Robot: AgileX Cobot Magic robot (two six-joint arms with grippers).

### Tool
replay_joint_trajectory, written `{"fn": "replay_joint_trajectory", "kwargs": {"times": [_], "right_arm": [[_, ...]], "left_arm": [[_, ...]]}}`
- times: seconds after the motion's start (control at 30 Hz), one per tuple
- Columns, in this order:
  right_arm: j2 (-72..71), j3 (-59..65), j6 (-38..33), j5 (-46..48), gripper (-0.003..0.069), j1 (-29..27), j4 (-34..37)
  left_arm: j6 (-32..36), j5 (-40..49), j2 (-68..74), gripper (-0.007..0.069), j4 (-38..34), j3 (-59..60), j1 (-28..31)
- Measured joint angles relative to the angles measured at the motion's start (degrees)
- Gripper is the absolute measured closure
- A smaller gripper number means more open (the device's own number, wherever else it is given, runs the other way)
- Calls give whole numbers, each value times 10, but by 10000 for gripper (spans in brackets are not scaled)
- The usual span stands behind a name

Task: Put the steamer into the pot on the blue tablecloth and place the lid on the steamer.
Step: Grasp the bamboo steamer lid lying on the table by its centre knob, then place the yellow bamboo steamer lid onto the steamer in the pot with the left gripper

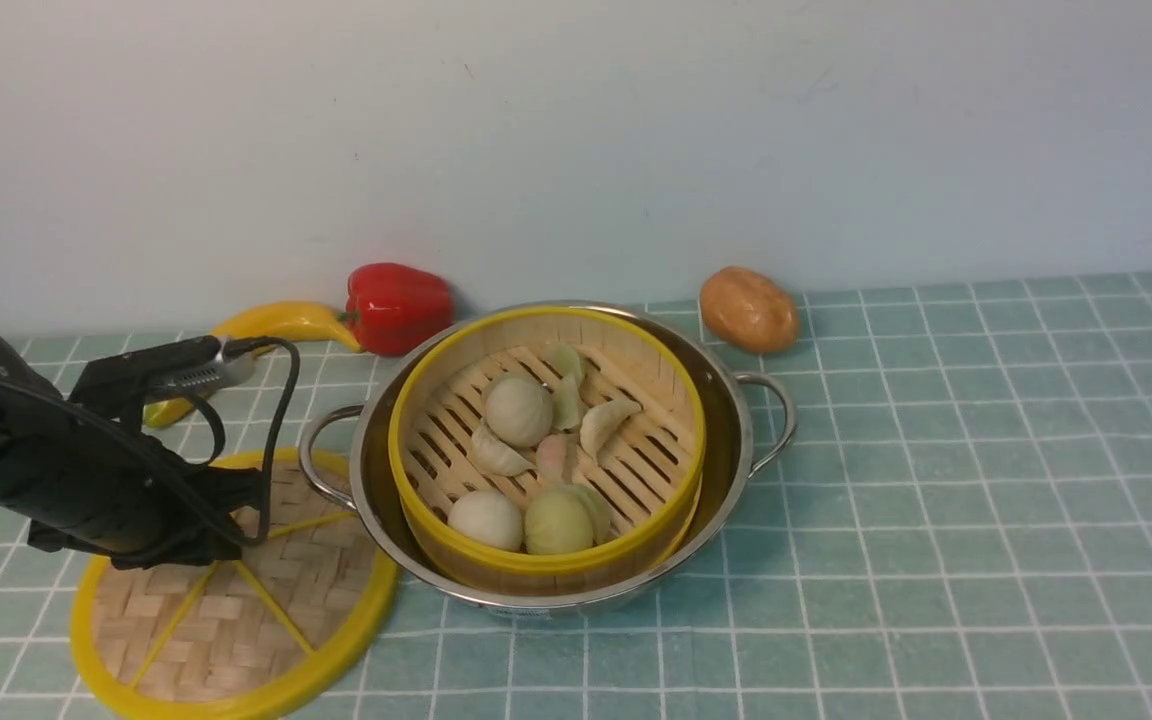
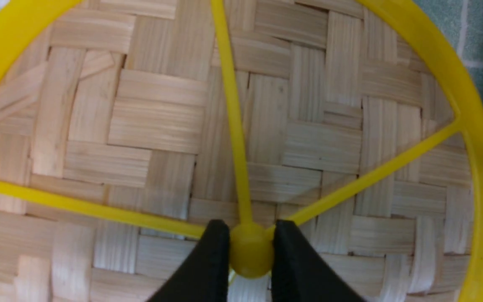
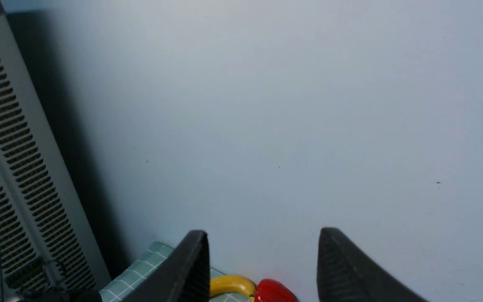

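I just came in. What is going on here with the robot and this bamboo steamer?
The steamer, with buns in it, sits already in the pot on the blue tablecloth. The lid lies flat on the cloth at the pot's left. The left gripper pinches the lid's yellow centre hub, apparently to lift it; it is not yet on the steamer. The right gripper is open, empty, raised toward the wall.
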Motion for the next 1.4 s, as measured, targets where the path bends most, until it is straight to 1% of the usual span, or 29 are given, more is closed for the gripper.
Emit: {"fn": "replay_joint_trajectory", "kwargs": {"times": [0.03,0.07,0.1,0.13,0.17,0.23,0.27,0.3,0.33,0.4,0.43,0.5,0.53,0.63,0.67,0.73,0.77,0.8,0.83,0.97,1.1,1.3,1.4], "right_arm": [[0,0,0,0,302,0,0],[-1,0,0,0,302,0,-8],[-1,0,0,0,302,0,-13],[-1,0,0,1,302,0,-20],[-1,0,0,1,302,0,-26],[-1,0,0,1,302,0,-39],[-1,0,0,1,302,0,-43],[-1,0,0,1,302,0,-50],[-1,0,0,1,302,0,-53],[-1,0,0,1,302,0,-53],[-1,0,0,1,302,0,-53],[-1,0,0,1,302,0,-53],[-1,0,0,1,302,0,-53],[-1,0,0,1,302,0,-51],[-1,0,0,1,302,0,-46],[-1,0,0,1,302,0,-42],[-1,0,0,1,302,0,-42],[-1,0,0,1,302,0,-41],[-1,0,1,1,302,0,-41],[-2,7,3,1,302,0,-41],[-3,28,4,0,302,0,-41],[-4,110,4,1,302,0,-41],[-4,129,4,3,302,0,-41]], "left_arm": [[-2,5,-3,508,4,-2,1],[-22,24,-14,508,27,-12,4],[-43,48,-29,508,56,-28,9],[-77,74,-45,508,98,-48,16],[-93,87,-53,508,111,-60,20],[-147,136,-81,508,196,-109,31],[-171,154,-90,508,222,-129,33],[-193,187,-103,508,258,-170,31],[-195,203,-108,508,271,-190,25],[-194,222,-113,508,279,-222,6],[-189,233,-114,508,277,-252,-30],[-186,233,-112,508,270,-274,-77],[-181,233,-111,508,268,-279,-90],[-179,225,-91,508,258,-299,-186],[-186,219,-70,508,259,-302,-237],[-200,208,-41,508,270,-305,-287],[-200,207,-37,508,273,-305,-291],[-222,197,-8,508,300,-305,-325],[-238,190,8,508,317,-305,-344],[-265,178,50,508,365,-305,-378],[-270,165,67,508,373,-305,-388],[-271,129,71,508,374,-308,-388],[-272,122,71,508,372,-308,-388]]}}
